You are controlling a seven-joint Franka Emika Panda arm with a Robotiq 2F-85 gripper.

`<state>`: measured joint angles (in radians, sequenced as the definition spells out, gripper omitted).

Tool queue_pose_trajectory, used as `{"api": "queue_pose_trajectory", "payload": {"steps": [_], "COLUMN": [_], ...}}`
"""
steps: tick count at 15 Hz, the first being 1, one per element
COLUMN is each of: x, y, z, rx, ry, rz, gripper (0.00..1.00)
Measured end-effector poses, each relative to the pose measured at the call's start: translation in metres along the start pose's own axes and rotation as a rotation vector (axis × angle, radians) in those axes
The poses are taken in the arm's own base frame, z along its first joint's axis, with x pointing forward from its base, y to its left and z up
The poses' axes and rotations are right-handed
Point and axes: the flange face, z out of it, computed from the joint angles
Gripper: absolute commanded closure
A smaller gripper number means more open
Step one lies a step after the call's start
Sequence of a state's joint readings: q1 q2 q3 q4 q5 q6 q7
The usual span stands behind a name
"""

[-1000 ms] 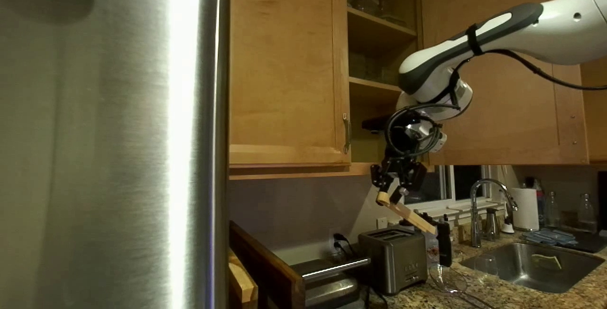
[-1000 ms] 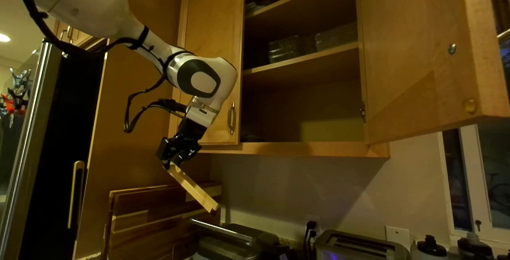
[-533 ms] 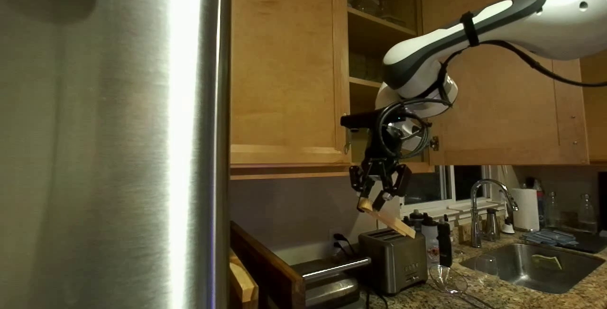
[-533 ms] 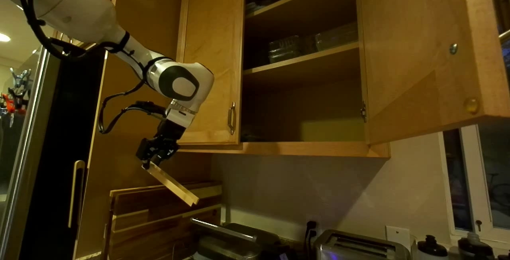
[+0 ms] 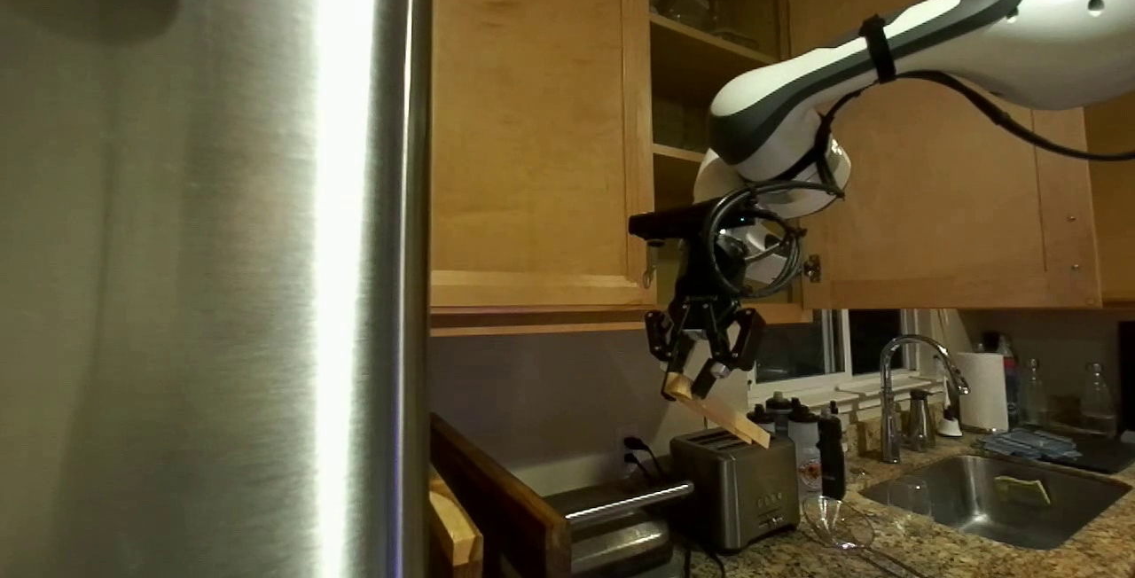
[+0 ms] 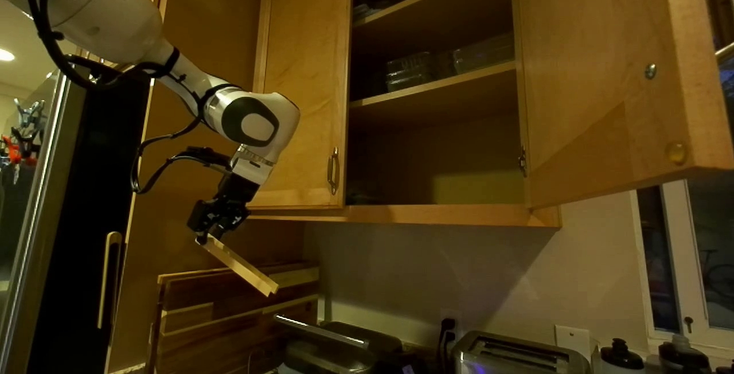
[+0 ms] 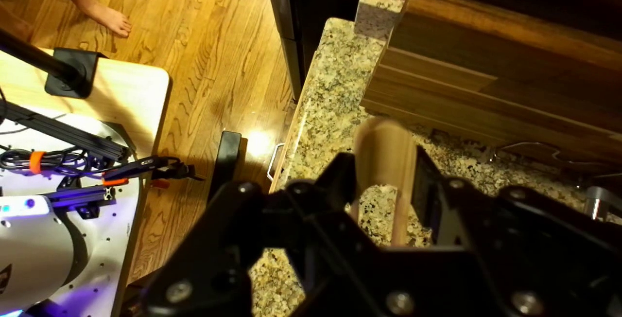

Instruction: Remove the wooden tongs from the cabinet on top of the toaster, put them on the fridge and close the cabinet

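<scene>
My gripper (image 5: 690, 383) is shut on one end of the wooden tongs (image 5: 727, 418). The tongs slant down from the fingers, with their far end near the top of the steel toaster (image 5: 743, 489) in this exterior view. In the wrist view the rounded end of the tongs (image 7: 384, 149) sits between both fingers (image 7: 384, 176), above the granite counter. The honey-coloured cabinet has its right door (image 6: 596, 93) wide open, showing the shelves (image 6: 436, 84); its left door (image 6: 304, 87) is closed. The fridge (image 5: 204, 294) fills the left of an exterior view.
A grill with a metal handle (image 5: 630, 505) stands beside the toaster. Cutting boards (image 6: 229, 316) lean upright below the gripper. Bottles (image 5: 816, 454) and a sink (image 5: 993, 507) lie to the right. The wrist view shows a bare foot (image 7: 109, 18) on the floor.
My gripper and the held tongs have moved left in both exterior views, and slightly lower in one of them; the motion is small in the last half second. The cabinet doors have not moved.
</scene>
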<state>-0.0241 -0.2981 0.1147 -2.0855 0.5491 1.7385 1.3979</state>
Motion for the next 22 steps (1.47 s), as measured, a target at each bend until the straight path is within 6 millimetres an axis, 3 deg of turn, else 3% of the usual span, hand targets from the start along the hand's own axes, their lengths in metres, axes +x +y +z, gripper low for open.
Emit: {"api": "queue_pose_trajectory", "payload": {"steps": [2, 3, 8, 14, 22], "x": [0.0, 0.0, -0.004, -0.053, -0.112], "y": [0.0, 0.0, -0.001, 0.004, 0.009], "z": [0.0, 0.0, 0.004, 0.028, 0.059], "rx": [0.0, 0.0, -0.008, -0.046, -0.099], "ry": [0.0, 0.0, -0.009, -0.089, -0.324], "rz": [0.0, 0.0, -0.011, -0.067, -0.069], "gripper": [0.67, 0.88, 0.88, 0.88, 0.88]}}
